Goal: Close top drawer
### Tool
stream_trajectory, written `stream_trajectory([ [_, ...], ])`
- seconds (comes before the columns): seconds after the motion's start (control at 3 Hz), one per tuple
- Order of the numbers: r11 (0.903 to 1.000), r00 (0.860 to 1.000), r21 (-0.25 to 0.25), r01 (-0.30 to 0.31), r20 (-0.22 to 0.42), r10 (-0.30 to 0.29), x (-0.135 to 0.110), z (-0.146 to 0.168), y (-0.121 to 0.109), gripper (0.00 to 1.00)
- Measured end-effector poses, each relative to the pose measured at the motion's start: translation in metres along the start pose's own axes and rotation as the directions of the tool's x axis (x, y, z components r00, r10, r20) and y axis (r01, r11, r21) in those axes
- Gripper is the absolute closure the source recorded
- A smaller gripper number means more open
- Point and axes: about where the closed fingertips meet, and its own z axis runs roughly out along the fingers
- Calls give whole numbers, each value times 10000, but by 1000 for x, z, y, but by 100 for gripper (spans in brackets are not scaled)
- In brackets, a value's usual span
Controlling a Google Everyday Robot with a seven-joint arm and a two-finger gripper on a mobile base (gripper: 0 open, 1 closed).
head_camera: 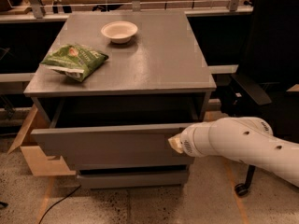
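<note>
Pushing looks like the step in hand. The gripper [176, 143] sits right against the front of the top drawer [107, 146], near its right end and just under the top edge, and the white arm [243, 141] reaches in from the right. Can't tell whether the gripper is open or closed, since its tip is just a pale nub at the panel. The placement makes sense for a handleless front: there's nothing to grab, so a flat shove is the way to go.

The drawer is partly out of the grey cabinet [154, 64]. Its front juts toward the camera, with a dark gap behind it, up and to the left of the gripper. Below the gripper, the 2 lower drawer fronts [133, 177] sit further back and look shut. On the cabinet top, well behind and left of the gripper, are a white bowl [119, 31] and a green snack bag [74, 60], both out of the drawer's way.

Pushing this far off-centre could rack the drawer sideways in its runners, so a slow, straight push inward is probably the safe bet. The job looks roughly half done, with a fair bit of travel left.
</note>
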Motion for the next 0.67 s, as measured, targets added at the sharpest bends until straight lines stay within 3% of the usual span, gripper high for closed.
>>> stream_trajectory([
  [0.33, 10000, 10000, 0, 0, 1, 0, 0, 0, 0, 100],
  [0.67, 9998, 9985, -184, -124, 530, 134, -10, 15, 0, 100],
])
